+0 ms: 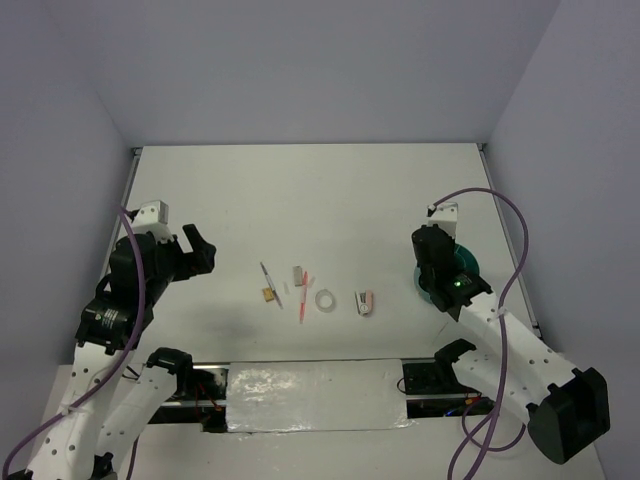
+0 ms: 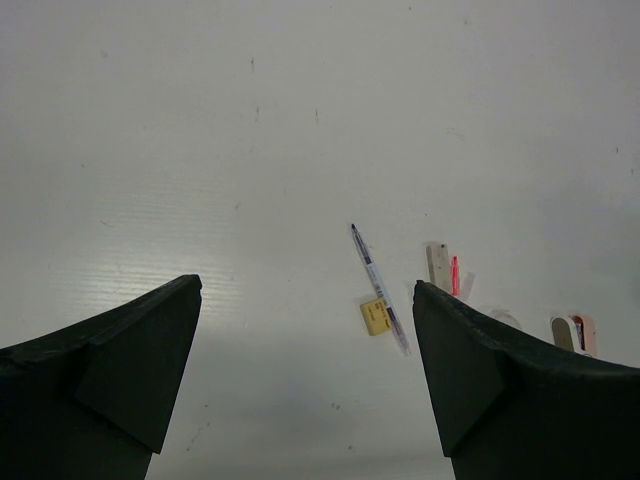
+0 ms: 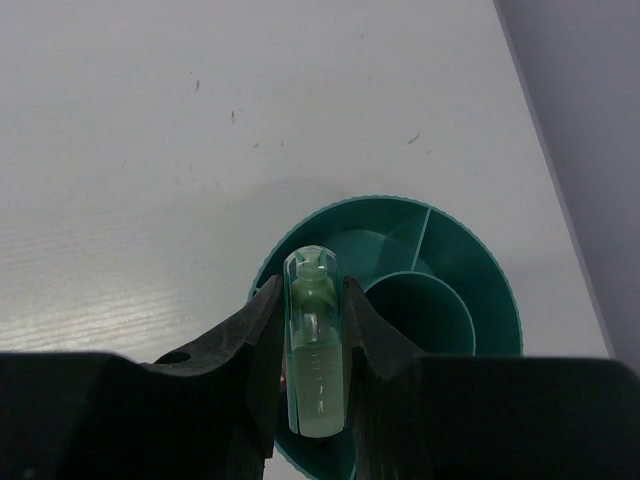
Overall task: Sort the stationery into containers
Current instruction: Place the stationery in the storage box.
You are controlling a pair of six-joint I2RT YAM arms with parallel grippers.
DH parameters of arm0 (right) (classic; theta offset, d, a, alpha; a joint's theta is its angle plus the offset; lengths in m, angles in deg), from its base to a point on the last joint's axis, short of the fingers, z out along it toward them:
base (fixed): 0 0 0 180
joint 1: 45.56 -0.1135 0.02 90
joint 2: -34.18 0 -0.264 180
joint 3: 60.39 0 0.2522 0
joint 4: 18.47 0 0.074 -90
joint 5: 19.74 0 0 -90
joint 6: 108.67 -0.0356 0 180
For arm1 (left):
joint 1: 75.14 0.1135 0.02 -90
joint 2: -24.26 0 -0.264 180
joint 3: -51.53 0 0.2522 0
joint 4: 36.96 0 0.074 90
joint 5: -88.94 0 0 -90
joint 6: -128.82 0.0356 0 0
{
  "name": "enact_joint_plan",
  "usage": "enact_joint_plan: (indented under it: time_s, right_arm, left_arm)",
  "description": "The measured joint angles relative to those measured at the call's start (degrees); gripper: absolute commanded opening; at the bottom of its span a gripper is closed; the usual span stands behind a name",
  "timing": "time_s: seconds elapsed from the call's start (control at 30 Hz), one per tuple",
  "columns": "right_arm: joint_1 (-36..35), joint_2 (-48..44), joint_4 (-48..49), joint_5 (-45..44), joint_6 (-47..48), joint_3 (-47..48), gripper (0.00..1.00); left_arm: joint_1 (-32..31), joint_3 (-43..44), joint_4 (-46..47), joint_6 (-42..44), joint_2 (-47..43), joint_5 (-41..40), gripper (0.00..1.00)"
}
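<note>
Mint-green translucent piece [image 3: 316, 370] clamped in my right gripper [image 3: 312, 300] above round teal divided cup [image 3: 490, 300] | markings unreadable | left gripper [image 2: 306, 285] spread wide, thin grey pen [image 2: 378, 288] ahead

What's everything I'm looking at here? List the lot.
table: one, white, under everything
teal cup: one, divided inside, table's right side
mint green piece: one, held above cup's rim
grey pen: one, left end of middle row
yellow-brown block: one, beside grey pen
pale piece: one, greyish, by pink-red pen
pink-red pen: one, mid-row
tape ring: one, clear, right of pens
mini stapler: one, pink-white, row's right end
left end effector: one, black, open, left of row
right end effector: one, black, gripping mint piece
</note>
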Motion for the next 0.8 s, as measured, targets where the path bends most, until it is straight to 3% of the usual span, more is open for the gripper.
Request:
enact_joint_plan:
  time_s: [0.13, 0.3, 0.63, 0.8]
  right_arm:
    - [0.0, 0.3, 0.0, 0.0, 0.0, 0.0, 0.12]
    - [0.0, 0.0, 0.5, 0.1, -0.2, -0.1, 0.22]
    - [0.0, -0.2, 1.0, 0.7, -0.6, -0.6, 0.29]
    - [0.0, -0.3, 1.2, 0.7, -1.0, -0.9, 0.41]
  left_arm:
    - [0.0, 0.0, 0.2, 0.0, 0.0, 0.1, 0.99]
    - [0.0, 0.0, 0.2, 0.0, 0.0, 0.1, 0.99]
    - [0.0, 0.0, 0.2, 0.0, 0.0, 0.1, 0.99]
    - [0.0, 0.0, 0.2, 0.0, 0.0, 0.1, 0.99]
